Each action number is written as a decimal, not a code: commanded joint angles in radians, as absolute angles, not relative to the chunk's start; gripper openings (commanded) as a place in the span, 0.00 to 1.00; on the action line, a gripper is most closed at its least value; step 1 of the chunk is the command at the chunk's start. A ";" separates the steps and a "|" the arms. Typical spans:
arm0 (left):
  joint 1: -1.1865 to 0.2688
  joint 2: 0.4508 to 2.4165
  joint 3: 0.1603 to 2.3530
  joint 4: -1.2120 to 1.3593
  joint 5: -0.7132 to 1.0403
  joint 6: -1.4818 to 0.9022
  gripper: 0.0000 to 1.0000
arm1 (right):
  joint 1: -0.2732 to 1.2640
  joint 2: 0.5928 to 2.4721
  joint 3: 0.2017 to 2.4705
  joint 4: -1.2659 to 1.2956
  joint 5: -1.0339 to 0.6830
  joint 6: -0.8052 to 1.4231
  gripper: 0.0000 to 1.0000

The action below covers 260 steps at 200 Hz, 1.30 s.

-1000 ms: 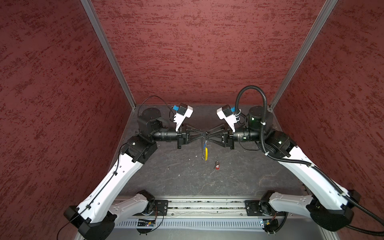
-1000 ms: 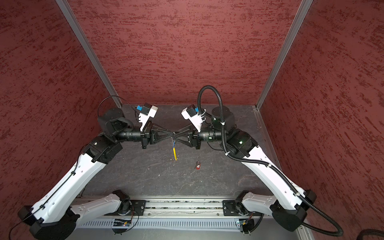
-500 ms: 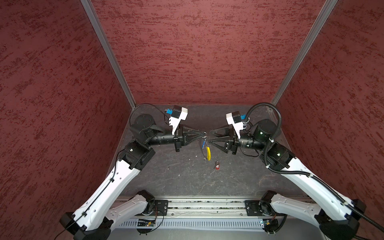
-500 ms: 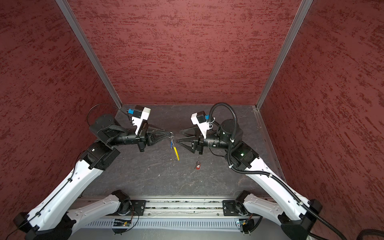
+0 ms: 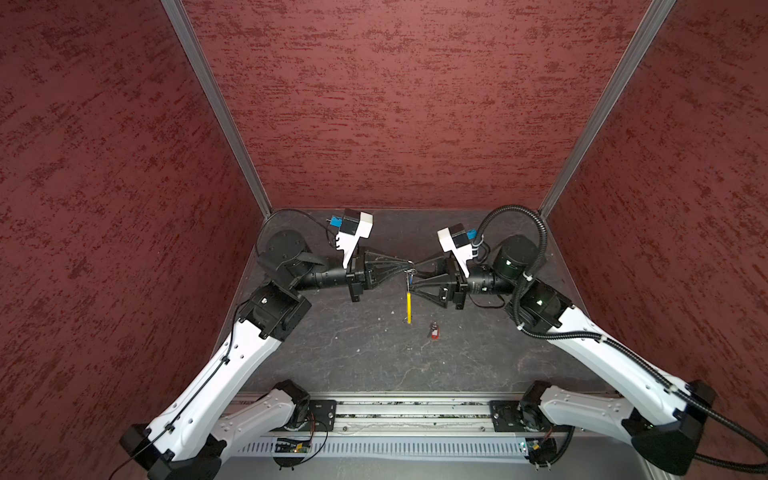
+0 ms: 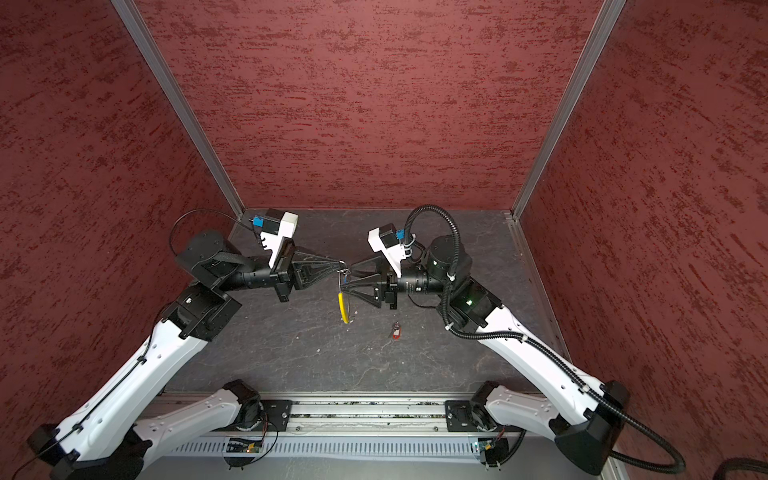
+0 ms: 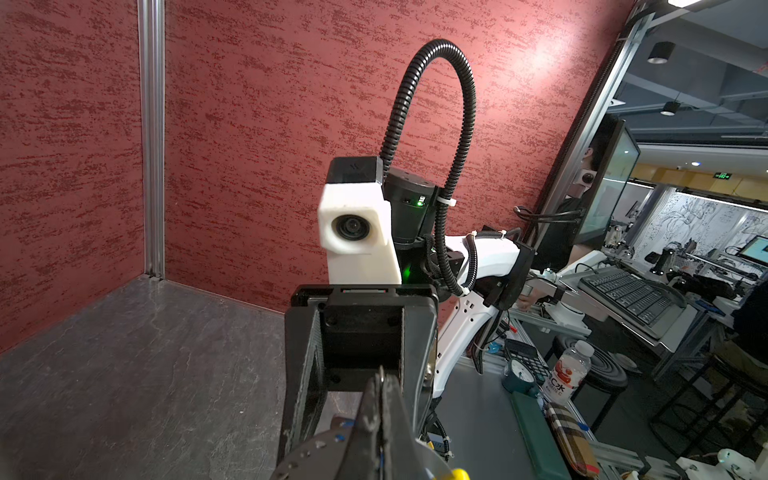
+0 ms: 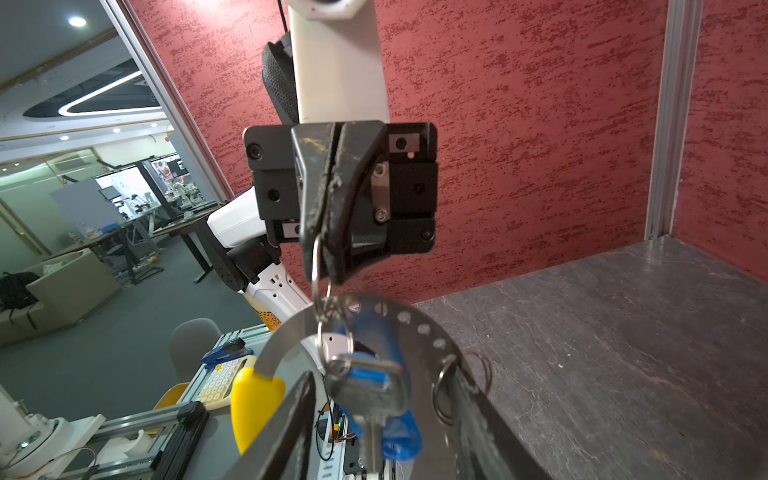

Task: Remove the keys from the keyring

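Left jaws clamp the keyring [image 5: 409, 305]; right jaws stand parted.

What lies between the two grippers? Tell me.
The keyring, pinched by the left gripper, hangs there with the blue-tagged key, inside the open right gripper; both top views and the right wrist view show it.

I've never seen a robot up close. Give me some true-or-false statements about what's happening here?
1. The red-tagged key lies on the table, off the keyring. True.
2. The left gripper is open and empty. False: it is shut on a silver ring of the keyring.
3. The blue-tagged key hangs from the keyring. True.
4. The right gripper clamps the red-tagged key. False: its jaws stand open either side of the blue-tagged key.
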State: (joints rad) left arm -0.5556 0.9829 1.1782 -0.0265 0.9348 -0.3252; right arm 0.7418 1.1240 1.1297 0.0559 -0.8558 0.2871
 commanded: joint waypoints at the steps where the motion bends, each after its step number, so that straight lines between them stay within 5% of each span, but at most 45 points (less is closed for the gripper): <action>1: -0.561 0.975 1.172 0.012 0.932 -0.333 0.00 | 0.756 1.131 1.184 0.089 -0.890 0.272 0.47; 113: -0.561 0.971 1.161 0.031 0.917 -0.331 0.00 | 0.775 1.141 1.196 0.047 -0.881 0.246 0.15; 209: -0.561 0.968 1.157 0.050 0.920 -0.337 0.00 | 0.795 1.156 1.184 0.038 -0.861 0.243 0.05; 260: -0.561 0.966 1.155 0.048 0.922 -0.331 0.00 | 0.801 1.150 1.187 0.024 -0.840 0.233 0.08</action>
